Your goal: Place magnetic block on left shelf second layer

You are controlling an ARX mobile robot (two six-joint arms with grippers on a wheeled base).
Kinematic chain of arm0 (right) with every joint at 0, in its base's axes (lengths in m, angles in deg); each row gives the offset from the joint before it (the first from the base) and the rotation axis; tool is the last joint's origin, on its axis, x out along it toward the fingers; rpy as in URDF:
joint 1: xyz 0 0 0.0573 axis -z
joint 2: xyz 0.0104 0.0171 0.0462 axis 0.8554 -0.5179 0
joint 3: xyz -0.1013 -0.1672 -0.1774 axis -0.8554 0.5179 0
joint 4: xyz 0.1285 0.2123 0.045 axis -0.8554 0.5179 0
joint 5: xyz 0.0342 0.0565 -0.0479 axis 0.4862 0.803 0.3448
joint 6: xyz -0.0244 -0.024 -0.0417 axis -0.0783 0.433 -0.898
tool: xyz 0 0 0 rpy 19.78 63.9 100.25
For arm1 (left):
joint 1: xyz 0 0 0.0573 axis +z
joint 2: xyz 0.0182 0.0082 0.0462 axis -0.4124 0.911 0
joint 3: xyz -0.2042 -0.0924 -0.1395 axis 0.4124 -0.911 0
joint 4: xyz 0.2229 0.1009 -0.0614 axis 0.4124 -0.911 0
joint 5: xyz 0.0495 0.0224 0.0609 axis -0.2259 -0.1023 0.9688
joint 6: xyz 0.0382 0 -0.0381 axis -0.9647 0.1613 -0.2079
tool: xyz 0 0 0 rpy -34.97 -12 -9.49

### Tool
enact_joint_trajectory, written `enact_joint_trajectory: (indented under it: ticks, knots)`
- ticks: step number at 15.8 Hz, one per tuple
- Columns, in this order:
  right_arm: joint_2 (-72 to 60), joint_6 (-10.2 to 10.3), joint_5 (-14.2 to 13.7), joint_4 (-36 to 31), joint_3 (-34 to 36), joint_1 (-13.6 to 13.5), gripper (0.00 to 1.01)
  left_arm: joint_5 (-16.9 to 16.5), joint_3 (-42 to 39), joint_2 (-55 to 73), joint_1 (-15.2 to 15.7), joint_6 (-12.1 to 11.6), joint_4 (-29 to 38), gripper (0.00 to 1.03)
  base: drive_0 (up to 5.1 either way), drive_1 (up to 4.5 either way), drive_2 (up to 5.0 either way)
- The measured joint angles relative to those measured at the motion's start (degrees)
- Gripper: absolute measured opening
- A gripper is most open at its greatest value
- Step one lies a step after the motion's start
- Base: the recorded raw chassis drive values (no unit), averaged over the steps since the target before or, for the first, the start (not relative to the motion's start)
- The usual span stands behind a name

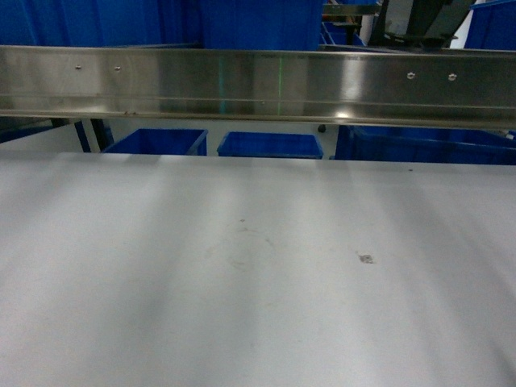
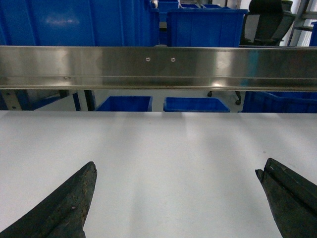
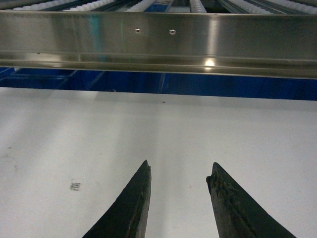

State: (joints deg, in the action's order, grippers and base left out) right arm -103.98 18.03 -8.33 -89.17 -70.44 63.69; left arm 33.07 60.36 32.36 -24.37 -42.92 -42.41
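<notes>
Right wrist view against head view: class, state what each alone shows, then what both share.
Only the right wrist view shows the right gripper, open and empty, and white rollers above the rail. Only the head view clearly shows blue crates beyond the table. Both show the steel rail, the white table and a small dark mark.

A flat white bench [image 1: 258, 282] fills the lower part of every view. Faint ring-shaped scuff marks [image 1: 242, 246] show near its middle, and a small dark printed square mark [image 1: 365, 258] lies to their right. At the upper right of the left wrist view, a black mesh-backed office chair [image 2: 267, 20] stands in the background.
</notes>
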Motion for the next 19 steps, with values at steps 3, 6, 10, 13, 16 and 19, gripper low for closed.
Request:
enact_joint_trajectory:
  ticks: [3,6,10,13,16,19]
  knots:
    - [0.0,0.0,0.0,-0.1,0.0,0.0,0.31,0.0,0.0,0.0,0.0,0.0,0.0,0.98,-5.0,2.43,2.4]
    - [0.0,0.0,0.0,-0.1,0.0,0.0,0.31,0.0,0.0,0.0,0.0,0.0,0.0,0.98,-5.0,2.5,2.5]
    - [0.0,0.0,0.0,-0.1,0.0,0.0,0.31,0.0,0.0,0.0,0.0,0.0,0.0,0.98,-5.0,2.48,2.5]
    - [0.0,0.0,0.0,-0.1,0.0,0.0,0.31,0.1,0.0,0.0,0.0,0.0,-0.1,0.98,-5.0,2.43,2.4]
    - [0.0,0.0,0.0,-0.3,0.0,0.0,0.31,0.0,0.0,0.0,0.0,0.0,-0.1,0.98,-5.0,2.41,2.4]
    - [0.0,0.0,0.0,0.1,0.0,0.0,0.31,0.0,0.0,0.0,0.0,0.0,0.0,0.98,-5.1,2.37,2.4]
